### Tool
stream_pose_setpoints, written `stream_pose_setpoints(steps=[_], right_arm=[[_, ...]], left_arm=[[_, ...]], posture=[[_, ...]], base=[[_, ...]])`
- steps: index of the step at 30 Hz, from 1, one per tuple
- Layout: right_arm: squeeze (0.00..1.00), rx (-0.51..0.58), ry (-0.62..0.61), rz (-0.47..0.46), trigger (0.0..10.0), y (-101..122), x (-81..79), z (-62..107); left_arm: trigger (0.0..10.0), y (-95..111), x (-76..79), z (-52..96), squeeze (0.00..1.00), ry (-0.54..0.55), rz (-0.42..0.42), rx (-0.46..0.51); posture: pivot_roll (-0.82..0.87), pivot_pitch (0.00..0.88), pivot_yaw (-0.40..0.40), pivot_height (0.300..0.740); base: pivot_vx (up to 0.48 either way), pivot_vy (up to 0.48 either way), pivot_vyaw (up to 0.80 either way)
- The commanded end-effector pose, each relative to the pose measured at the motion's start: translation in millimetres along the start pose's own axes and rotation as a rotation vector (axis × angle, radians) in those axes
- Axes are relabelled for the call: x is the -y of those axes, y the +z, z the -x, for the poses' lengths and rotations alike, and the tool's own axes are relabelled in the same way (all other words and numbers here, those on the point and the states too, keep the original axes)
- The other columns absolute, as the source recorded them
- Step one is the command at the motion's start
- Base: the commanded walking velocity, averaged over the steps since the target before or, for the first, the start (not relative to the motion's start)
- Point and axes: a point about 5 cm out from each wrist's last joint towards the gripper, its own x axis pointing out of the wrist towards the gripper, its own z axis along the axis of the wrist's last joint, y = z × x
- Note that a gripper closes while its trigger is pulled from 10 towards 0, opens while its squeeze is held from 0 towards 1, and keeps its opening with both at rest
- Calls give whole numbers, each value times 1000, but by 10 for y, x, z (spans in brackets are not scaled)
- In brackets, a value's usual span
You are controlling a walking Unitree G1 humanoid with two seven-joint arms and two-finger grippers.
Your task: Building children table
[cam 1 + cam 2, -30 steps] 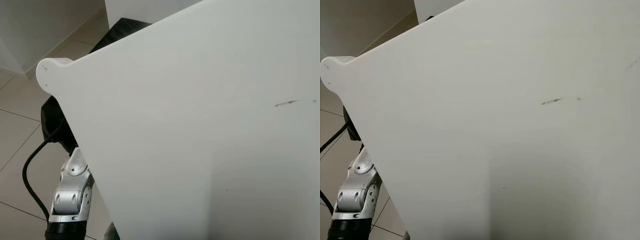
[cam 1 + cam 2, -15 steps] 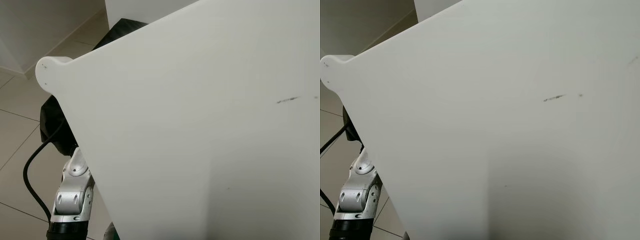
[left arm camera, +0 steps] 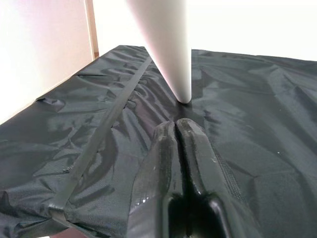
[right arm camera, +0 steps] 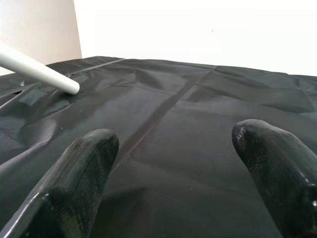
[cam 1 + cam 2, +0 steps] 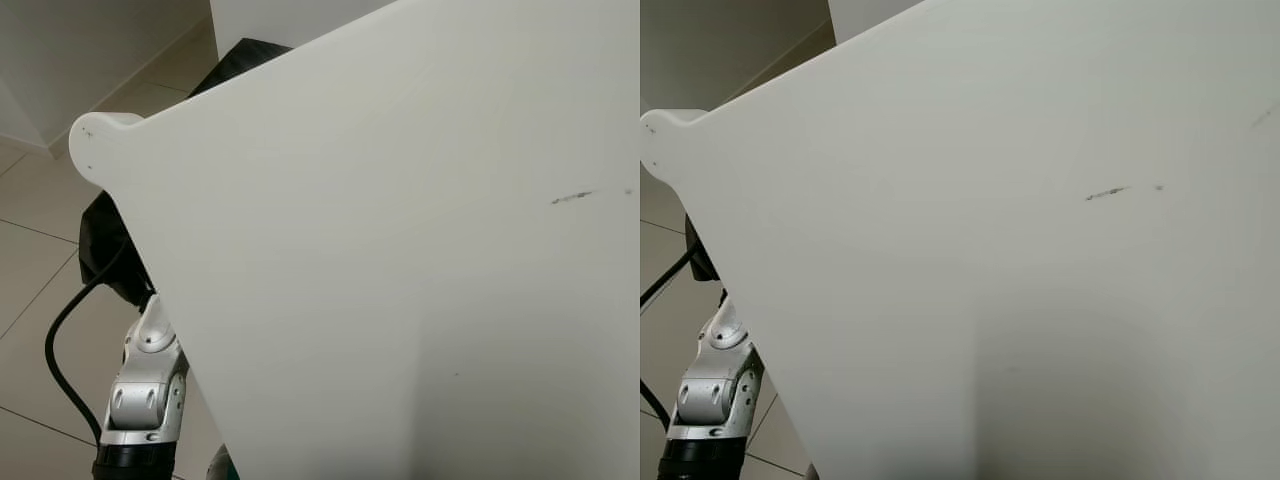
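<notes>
The white tabletop [image 5: 400, 260] stands tilted close in front of the head camera, its rounded corner tab [image 5: 95, 140] up and to the robot's left. The silver left arm [image 5: 145, 385] reaches up behind the panel's left edge, a black cable [image 5: 60, 350] looping beside it.

In the left wrist view the left gripper [image 3: 176, 130] has its two fingers pressed together with nothing between them; just ahead of their tips a white leg [image 3: 166, 44] comes down with its rounded end touching the black fabric [image 3: 257, 124]. The right gripper [image 4: 173, 148] is spread wide and holds nothing; the leg's tip [image 4: 37, 69] lies well off to one side of it, past the finger [image 4: 81, 173] on that side, resting on the same fabric.

The step in hand seems to be steadying or turning the table. To do it well, the robot would likely open the left fingers and close on the leg low down, bringing the right gripper in as a second hold before shifting any weight, since the fabric looks slippery and creased.

The tabletop hides most of the scene ahead: where the arm meets it, what supports it, and how many legs are fitted cannot be made out. Both wrist views are washed out at the top.
</notes>
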Motion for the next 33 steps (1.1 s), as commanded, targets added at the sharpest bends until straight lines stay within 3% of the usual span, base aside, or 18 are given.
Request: stream_pose_setpoints(steps=[1,33], right_arm=[[0,23,10,-10,10000,25,-33,-48],[0,35,-39,11,10000,26,100,-110]], left_arm=[[10000,99,85,-13,0,-39,-26,63],[10000,79,137,-44,0,-88,-52,65]], posture=[[86,0,-26,740],[85,0,-36,740]], base=[[0,0,0],[0,0,0]])
